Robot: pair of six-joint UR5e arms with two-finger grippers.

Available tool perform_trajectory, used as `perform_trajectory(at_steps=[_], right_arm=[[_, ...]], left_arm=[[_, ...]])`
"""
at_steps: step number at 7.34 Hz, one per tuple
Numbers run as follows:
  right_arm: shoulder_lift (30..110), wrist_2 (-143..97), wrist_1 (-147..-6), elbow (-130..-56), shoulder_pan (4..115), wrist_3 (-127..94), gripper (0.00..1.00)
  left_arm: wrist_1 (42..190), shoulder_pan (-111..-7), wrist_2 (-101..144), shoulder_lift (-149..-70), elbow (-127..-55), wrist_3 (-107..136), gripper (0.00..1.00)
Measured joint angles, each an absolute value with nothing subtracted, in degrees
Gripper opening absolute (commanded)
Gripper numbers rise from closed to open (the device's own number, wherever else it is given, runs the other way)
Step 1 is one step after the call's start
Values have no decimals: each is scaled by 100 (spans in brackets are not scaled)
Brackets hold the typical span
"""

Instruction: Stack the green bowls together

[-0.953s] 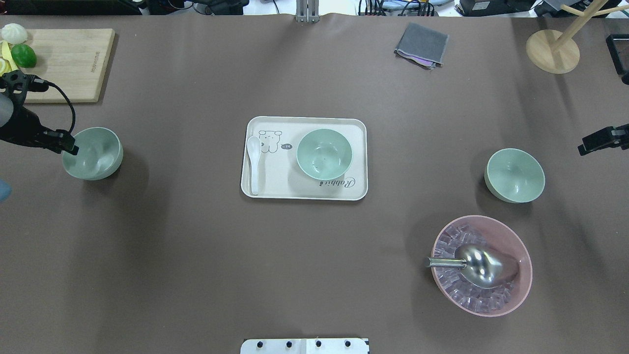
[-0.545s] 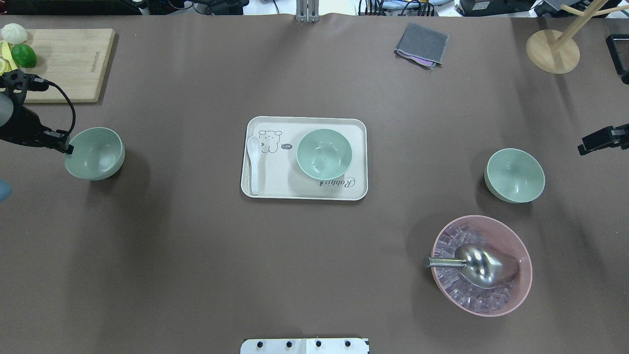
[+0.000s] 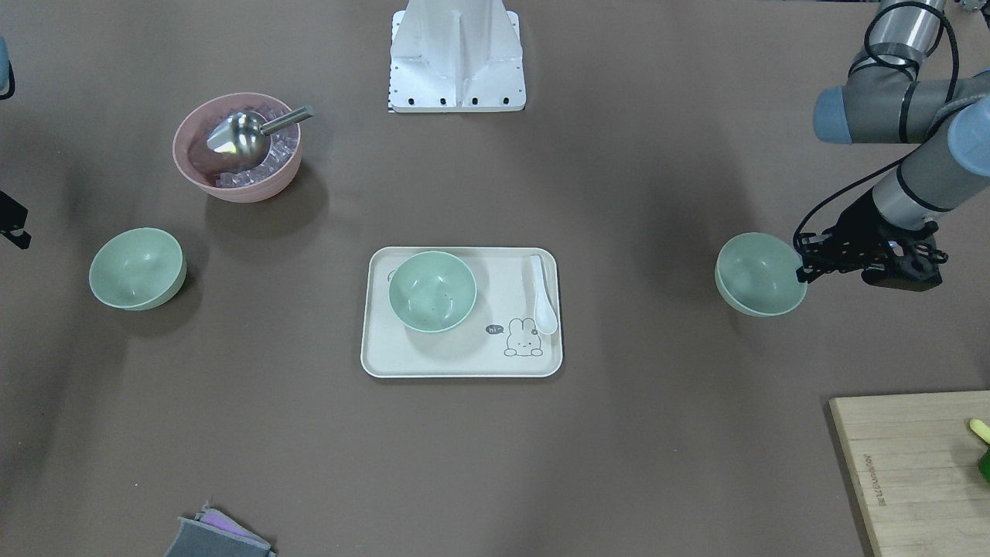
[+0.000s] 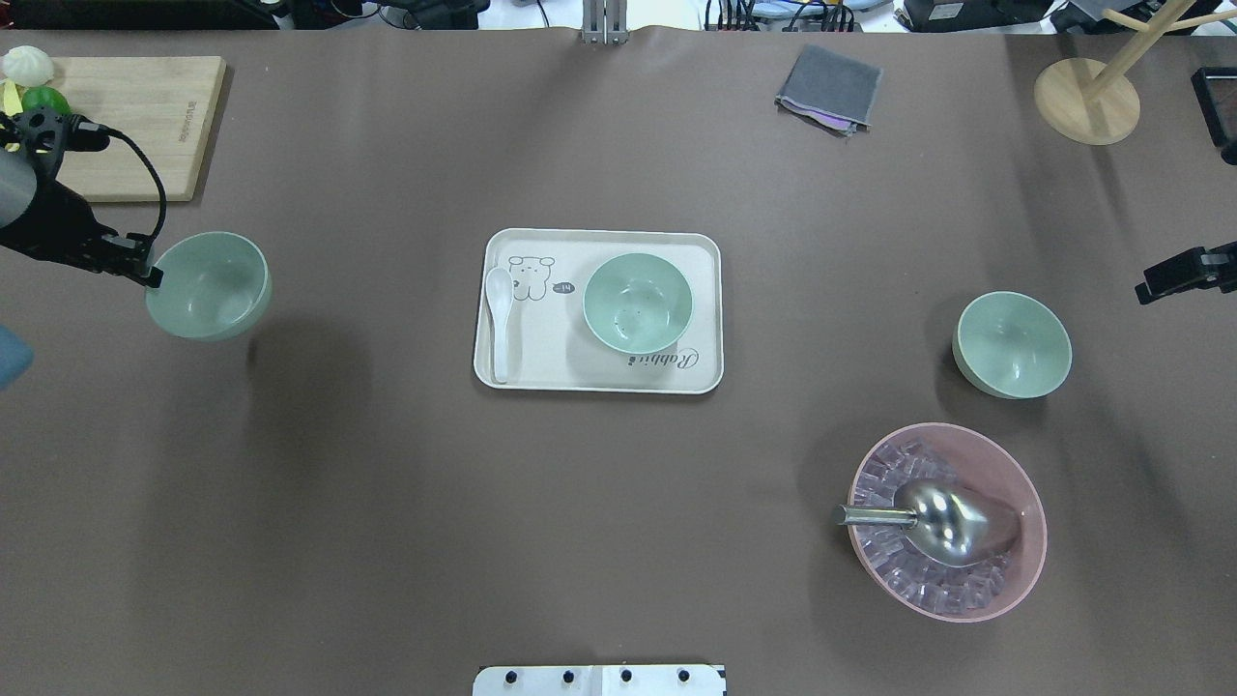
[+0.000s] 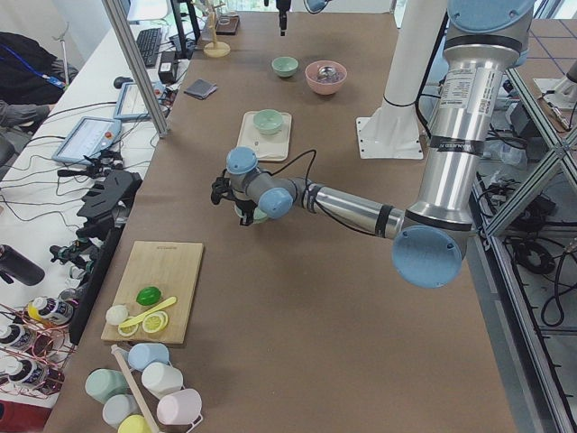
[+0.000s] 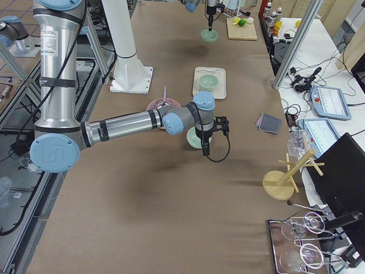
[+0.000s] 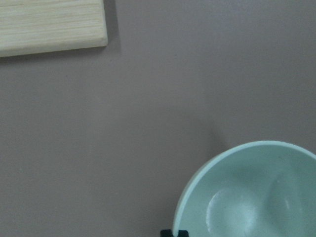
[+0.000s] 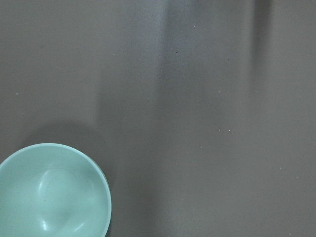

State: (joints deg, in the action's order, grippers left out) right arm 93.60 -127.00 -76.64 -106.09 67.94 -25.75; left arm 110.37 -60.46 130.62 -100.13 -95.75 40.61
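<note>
Shadow and bowl have parted: the left green bowl [image 4: 211, 287], at the overhead view's left edge, sits higher and further right than half a second ago, clear of the table [image 4: 618, 532]. The left gripper [image 4: 152, 277] is clamped on its rim. The middle green bowl [image 4: 638, 303] rests in the central tray [image 4: 541, 372], printed "Rabbit" and "hi~". The right green bowl [image 4: 1012, 345] stands at right, and the right gripper [image 4: 1152, 289] is nearby at the edge. I cannot tell whether its jaws are parted.
</note>
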Motion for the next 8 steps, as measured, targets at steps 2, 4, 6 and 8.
perform_trajectory(at_steps=[2,4,6,8], right_arm=[[9360,-12700,-7664,-10608,6788,-2575,100],[9360,-12706,-7664,-10613,6786,-2575,100],[9360,-12709,-7664,-10616,6785,-2575,100],[9360,-12709,-7664,-10610,6779,-2575,100]], left_arm=[[10614,-5865,13065,-10548,-9856,4997,0],[10399,-5450,13031,-11186,-9959,6244,0],[9779,-5186,13013,-11929,-9953,6986,0],[9430,-4872,12854,-12487,-9893,7587,0]])
